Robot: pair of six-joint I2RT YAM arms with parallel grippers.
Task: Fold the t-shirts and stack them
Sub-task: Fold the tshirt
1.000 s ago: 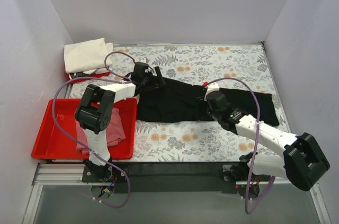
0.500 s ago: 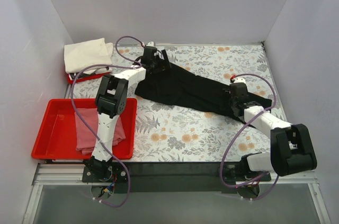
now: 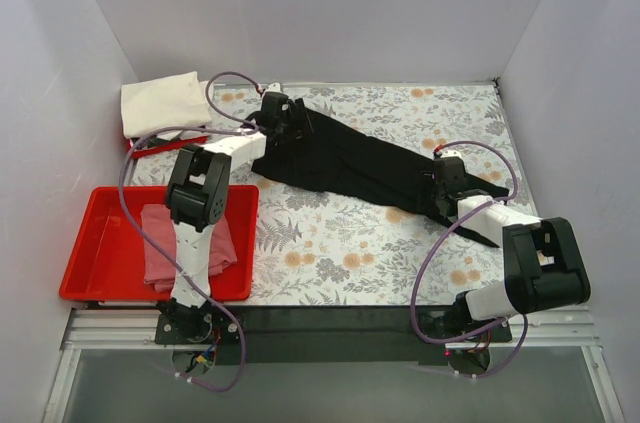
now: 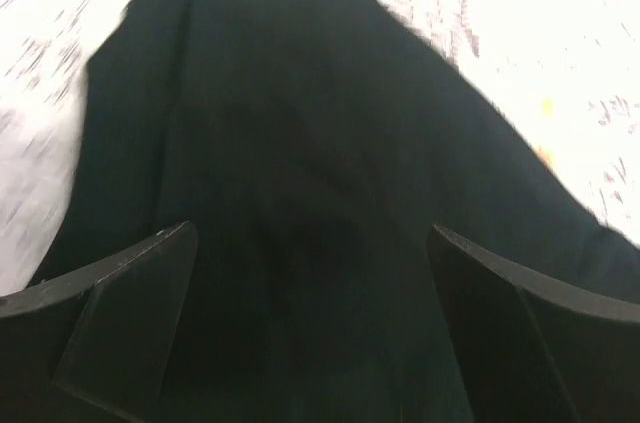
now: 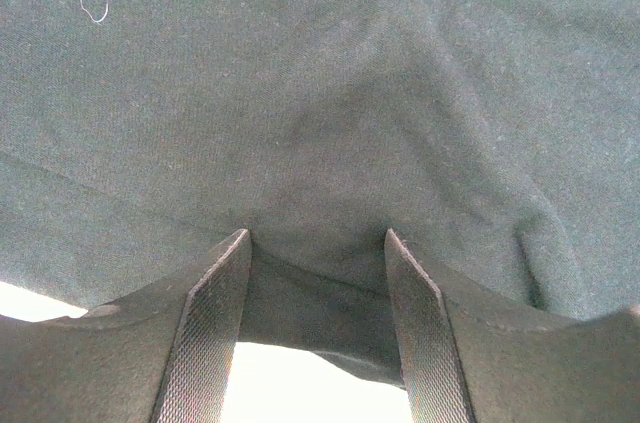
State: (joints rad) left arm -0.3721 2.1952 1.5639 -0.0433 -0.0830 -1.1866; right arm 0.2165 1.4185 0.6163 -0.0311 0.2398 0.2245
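The black t-shirt (image 3: 360, 163) lies stretched in a long diagonal band from back left to mid right. My left gripper (image 3: 283, 121) is over its back-left end. In the left wrist view the left gripper (image 4: 311, 233) stands wide open above the black t-shirt (image 4: 300, 93). My right gripper (image 3: 445, 175) is at the shirt's right end. In the right wrist view it (image 5: 318, 235) is open, its fingertips pressed against the black t-shirt (image 5: 320, 93), and a hem spans the gap between them. The pink t-shirt (image 3: 190, 243) lies in a tray. The cream t-shirt (image 3: 160, 103) is folded at the back left.
A red tray (image 3: 90, 253) at the near left holds the pink shirt. A second red tray (image 3: 140, 146) peeks out under the cream shirt. White walls close in the floral table (image 3: 340, 253) on three sides.
Both arms have reached outward: the left gripper toward the back left, the right gripper to the right. The black shirt went from lying across the middle to a narrower diagonal band.
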